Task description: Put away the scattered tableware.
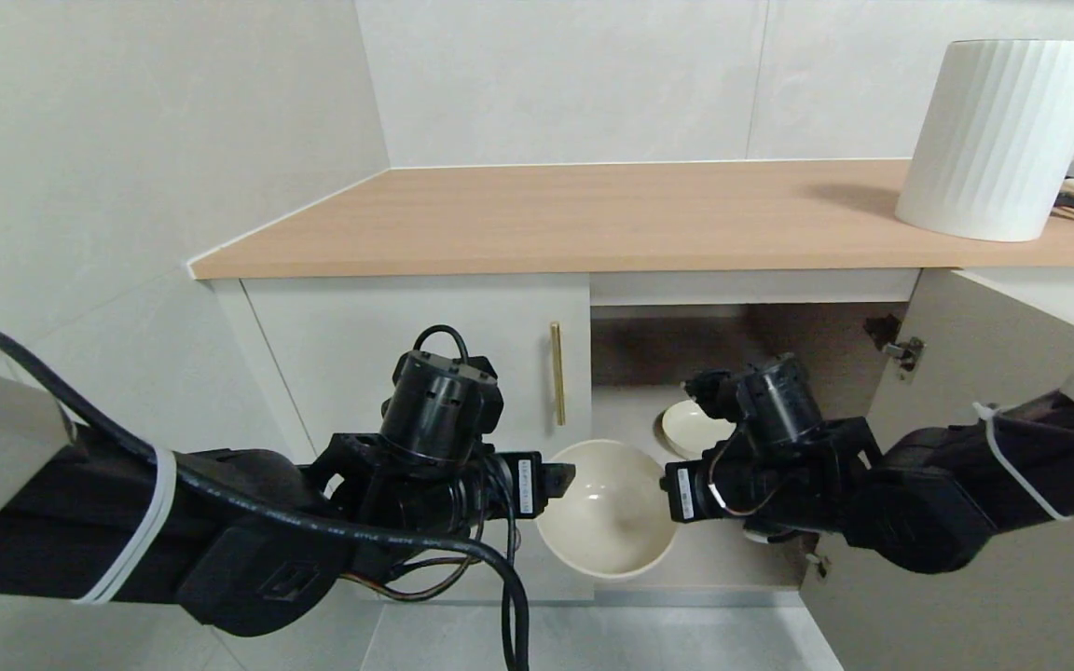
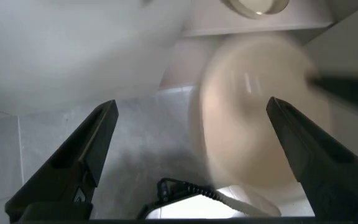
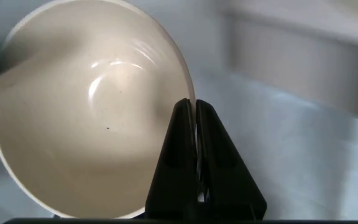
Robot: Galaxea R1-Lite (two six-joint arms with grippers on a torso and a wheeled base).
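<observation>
The right end effector (image 3: 196, 111) pinches the rim of a cream bowl (image 1: 604, 508). The left end effector (image 1: 561, 476), spread, hangs beside the opposite rim. The bowl looks rigid, slippery and breakable.

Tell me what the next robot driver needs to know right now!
Right gripper: shut on the rim of the bowl, holding it in front of the open cabinet.
Left gripper: open, by the bowl's other side.
Done: a dish sits inside the cabinet.
Left: put the bowl in the cabinet, then let go.
</observation>
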